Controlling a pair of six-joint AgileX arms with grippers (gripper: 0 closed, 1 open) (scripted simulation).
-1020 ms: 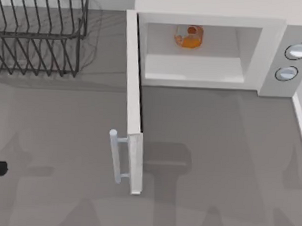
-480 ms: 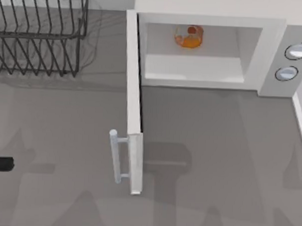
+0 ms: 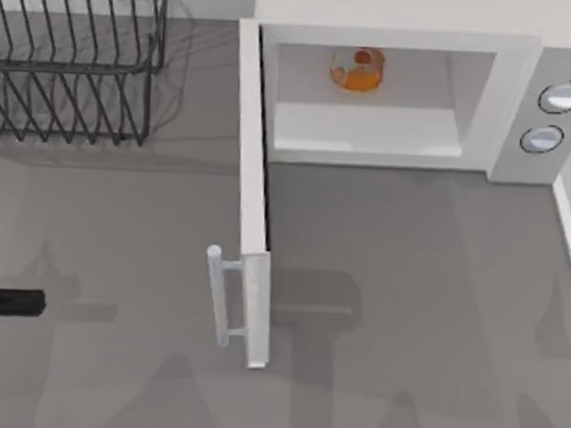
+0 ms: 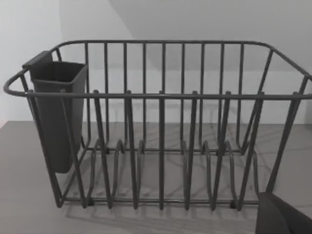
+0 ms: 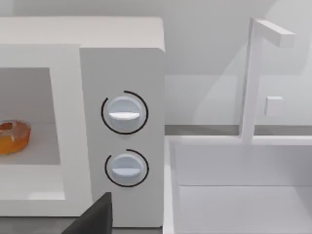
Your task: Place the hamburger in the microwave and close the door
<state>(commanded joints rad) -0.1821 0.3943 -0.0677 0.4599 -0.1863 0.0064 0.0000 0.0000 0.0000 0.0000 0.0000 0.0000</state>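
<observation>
The hamburger [image 3: 356, 69] already sits inside the microwave [image 3: 395, 96], toward the back of the pale cavity and left of its middle as you look down from above; the right wrist view catches its edge [image 5: 13, 137] resting on the cavity floor, so you can count the placing step as done. Neither arm is carrying or touching anything that you can see. Of the left gripper [image 3: 11, 302] you get a dark stub at the left edge of the table, well apart from the door, and you cannot tell from it whether the jaws are apart or together; the left wrist view adds a dark corner of it [image 4: 282, 217] in front of the black wire rack [image 4: 161, 126] with its dark cutlery cup [image 4: 56, 112]. The right gripper [image 5: 95, 219] shows as a dark wedge low in its own wrist view, near the grey panel with the two knobs [image 5: 124, 113], and its jaws cannot be judged either. Moving outward, the door [image 3: 253, 194] stands wide open, swung out roughly square to the microwave front, with its bar handle [image 3: 217, 296] on the side facing the left arm. What you have left is the closing: in my judgement the left arm is the better placed one to reach the door's outer face or handle and push it shut toward the cavity. A white sink with its tap [image 5: 253, 78] lies just beside the microwave on the right.
</observation>
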